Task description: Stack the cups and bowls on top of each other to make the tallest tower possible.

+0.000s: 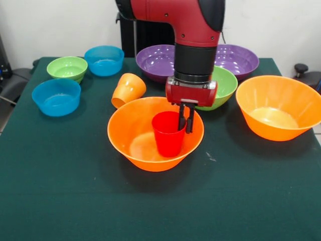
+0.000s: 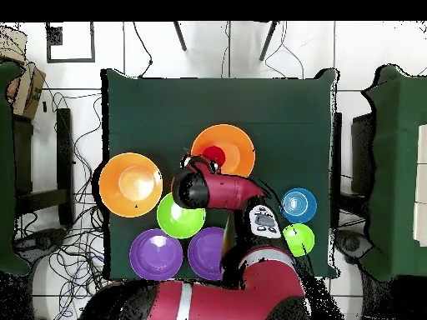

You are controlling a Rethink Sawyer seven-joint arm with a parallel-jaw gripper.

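My gripper (image 1: 186, 120) hangs over the middle large orange bowl (image 1: 125, 131), its two fingers closed on the right wall of the red cup (image 1: 168, 134). The cup stands upright inside that bowl; I cannot tell whether it rests on the bottom. The same cup (image 2: 214, 155) and bowl (image 2: 238, 142) show in the overhead view. The orange cup (image 1: 128, 89) lies on its side just behind the bowl's far left rim. A second large orange bowl (image 1: 278, 107) stands to the right.
Two purple bowls (image 1: 156, 61) (image 1: 238, 59) stand at the back, a medium green bowl (image 1: 223, 85) in front of them, partly behind the gripper. At the left stand a small green bowl (image 1: 67, 68) and two blue bowls (image 1: 104, 60) (image 1: 56, 97).
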